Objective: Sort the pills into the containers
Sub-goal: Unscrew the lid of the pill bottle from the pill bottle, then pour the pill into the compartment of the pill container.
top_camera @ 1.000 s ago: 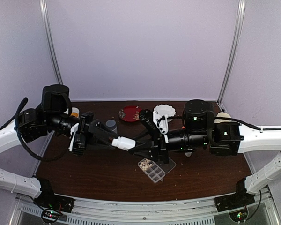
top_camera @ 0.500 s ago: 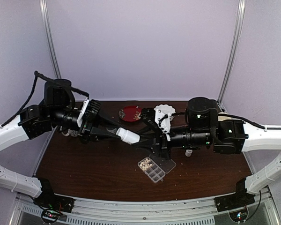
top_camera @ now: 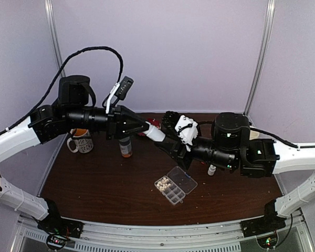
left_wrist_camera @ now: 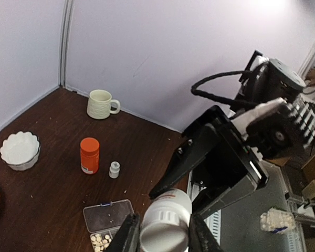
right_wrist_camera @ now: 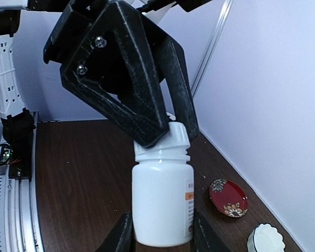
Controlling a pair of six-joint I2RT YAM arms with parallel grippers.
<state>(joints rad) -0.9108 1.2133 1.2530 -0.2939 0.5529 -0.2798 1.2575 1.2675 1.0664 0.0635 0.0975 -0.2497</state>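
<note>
From above, the two arms meet in mid-air over the middle of the brown table (top_camera: 94, 184). Between them they hold a white bottle (top_camera: 156, 134), tilted. The left gripper (top_camera: 147, 127) is clamped on its cap end and the right gripper (top_camera: 166, 142) is clamped on its body. Below and nearer the front lies the pill box (top_camera: 174, 192), flat on the table. Its clear lid (top_camera: 182, 179) is folded open on the far side. Of its compartments (top_camera: 177, 196), those at the left end hold whitish pills (top_camera: 163, 184). A mug (top_camera: 83, 143) and a grey-capped orange bottle (top_camera: 126, 147) stand at the far left. A small white bottle (top_camera: 212, 169) stands just under the right arm.

In the left wrist view, the left fingers close tightly on the white bottle's ribbed cap, and the right gripper's black fingers grip the bottle just beyond. On the table below, the pill box sits with its lid open and pills in the compartments at the bottom edge of the view. Near it stand an orange-capped bottle (left_wrist_camera: 89, 155) and the small white bottle. Farther off are a scalloped bowl (left_wrist_camera: 20, 150) and a cream mug (left_wrist_camera: 101, 103); what the bowl and mug hold cannot be seen.

In the right wrist view, the white bottle stands upright between the right fingers. The left gripper's jaws pinch its cap from above. A red dish (right_wrist_camera: 228, 197) lies on the table behind.
</note>
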